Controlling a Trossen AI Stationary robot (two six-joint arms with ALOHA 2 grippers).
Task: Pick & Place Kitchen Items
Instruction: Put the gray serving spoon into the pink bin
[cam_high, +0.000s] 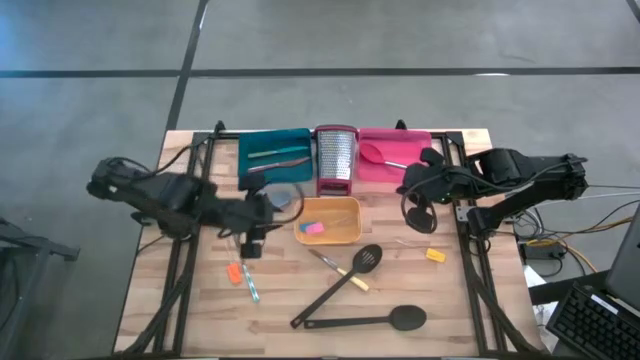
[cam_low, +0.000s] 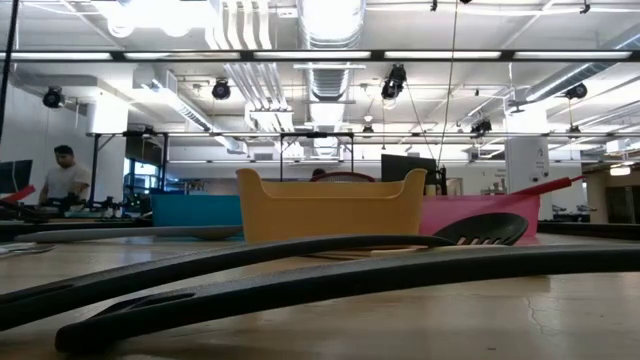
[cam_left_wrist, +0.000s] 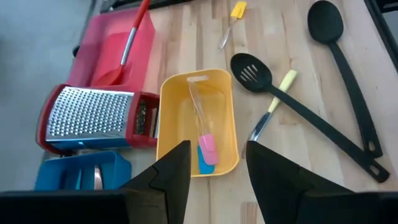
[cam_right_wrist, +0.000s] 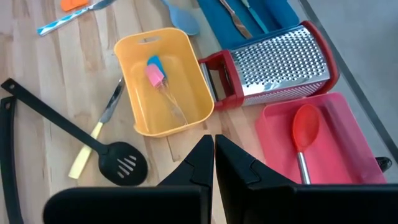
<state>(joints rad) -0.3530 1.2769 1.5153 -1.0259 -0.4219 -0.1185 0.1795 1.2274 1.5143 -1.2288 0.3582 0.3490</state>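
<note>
My left gripper (cam_left_wrist: 217, 158) hangs open and empty above the table, just left of the yellow tray (cam_high: 345, 232). That tray holds two small tools, one pink and one blue. My right gripper (cam_right_wrist: 213, 149) is shut on nothing, hovering near the pink tray (cam_high: 405, 170), where a red spoon (cam_right_wrist: 305, 132) lies. On the bare wood lie a black slotted spatula (cam_high: 345, 282), a long black spoon (cam_high: 372, 320), a yellow-handled knife (cam_high: 340, 268), a yellow piece (cam_high: 435, 255), an orange piece (cam_high: 234, 273) and a blue striped tool (cam_high: 252, 289). A grey-blue spoon (cam_right_wrist: 183, 18) rests beside the teal tray (cam_high: 255, 170).
A steel grater with a red base (cam_high: 336, 160) lies between the teal and pink trays at the table's far edge. Thin tools (cam_high: 275, 155) lie in the teal tray. A person (cam_low: 65, 180) shows far behind the table in the low view.
</note>
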